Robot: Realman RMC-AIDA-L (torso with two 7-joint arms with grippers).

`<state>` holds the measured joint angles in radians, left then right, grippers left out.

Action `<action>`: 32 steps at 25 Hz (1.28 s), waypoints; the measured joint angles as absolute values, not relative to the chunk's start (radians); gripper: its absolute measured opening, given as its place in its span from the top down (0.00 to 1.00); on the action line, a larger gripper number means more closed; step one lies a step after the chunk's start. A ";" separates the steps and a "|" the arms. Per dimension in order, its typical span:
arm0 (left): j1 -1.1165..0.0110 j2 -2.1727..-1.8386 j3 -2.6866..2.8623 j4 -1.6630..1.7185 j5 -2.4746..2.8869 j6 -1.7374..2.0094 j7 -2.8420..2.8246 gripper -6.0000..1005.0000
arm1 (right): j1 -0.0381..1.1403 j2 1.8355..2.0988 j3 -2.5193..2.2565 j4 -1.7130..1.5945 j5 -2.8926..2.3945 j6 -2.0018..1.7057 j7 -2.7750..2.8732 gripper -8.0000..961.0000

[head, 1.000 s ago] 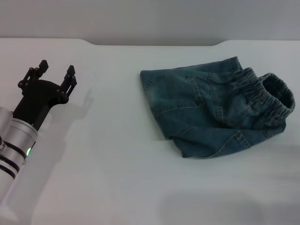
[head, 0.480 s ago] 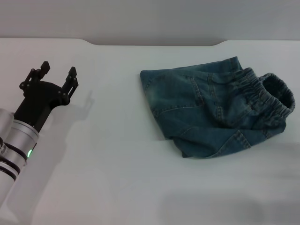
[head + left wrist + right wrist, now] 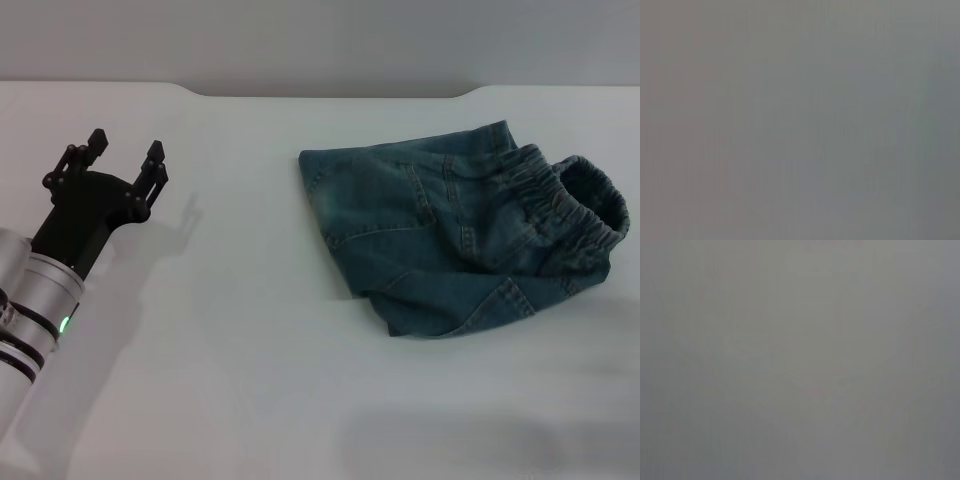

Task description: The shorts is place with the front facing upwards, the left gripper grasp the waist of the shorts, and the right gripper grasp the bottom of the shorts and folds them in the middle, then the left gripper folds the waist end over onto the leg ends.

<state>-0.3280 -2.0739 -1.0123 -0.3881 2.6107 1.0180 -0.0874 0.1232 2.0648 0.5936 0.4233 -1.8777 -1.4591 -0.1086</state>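
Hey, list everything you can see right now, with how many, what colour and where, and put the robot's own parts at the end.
shorts: one, blue-green denim, bunched on the table's right half, gathered waist at their right end
table: one, white, fills the head view below a grey wall
left pincer: one, black on a silver arm, open and empty, over the table's left side, well clear of the shorts
right pincer: not in view
wrist views: both show plain grey only
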 joint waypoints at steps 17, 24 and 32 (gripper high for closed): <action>-0.333 -2.074 -1.010 -0.388 2.611 1.003 -0.093 0.31 | 0.145 2.068 0.594 0.398 -1.877 -1.456 -0.110 0.30; -0.333 -2.075 -1.010 -0.388 2.611 1.000 -0.096 0.31 | 0.147 2.069 0.601 0.399 -1.876 -1.456 -0.108 0.30; -0.334 -2.077 -1.011 -0.388 2.611 1.000 -0.096 0.31 | 0.158 2.069 0.597 0.395 -1.874 -1.455 -0.107 0.30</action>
